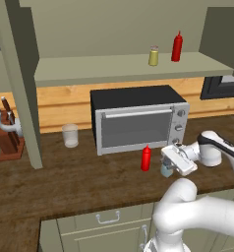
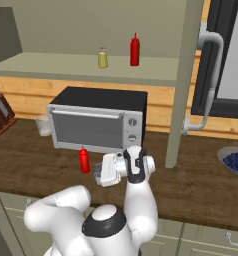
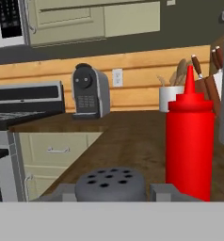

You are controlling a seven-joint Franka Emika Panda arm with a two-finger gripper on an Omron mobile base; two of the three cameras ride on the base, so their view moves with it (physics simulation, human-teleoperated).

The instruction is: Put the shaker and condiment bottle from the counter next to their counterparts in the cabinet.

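The shaker (image 1: 166,171) (image 2: 97,176) stands on the counter (image 1: 65,182) in front of the toaster oven. Its grey holed cap (image 3: 111,182) sits between my fingers (image 3: 163,191) in the hand view. My gripper (image 1: 168,167) (image 2: 100,174) reaches in sideways and is shut on it. The red condiment bottle (image 1: 146,158) (image 2: 84,160) (image 3: 189,141) stands upright just beside it, apart from the gripper. On the cabinet shelf (image 1: 89,69) stand the counterparts, a yellowish shaker (image 1: 154,56) (image 2: 102,58) and a red bottle (image 1: 177,47) (image 2: 135,50).
A toaster oven (image 1: 138,118) stands right behind the gripper. A glass (image 1: 70,135) and a knife block (image 1: 8,138) are to its left, with a cabinet post (image 1: 25,98) between them. A bowl of blueberries (image 2: 236,160) sits far right. A coffee machine (image 3: 88,92) stands further along the counter.
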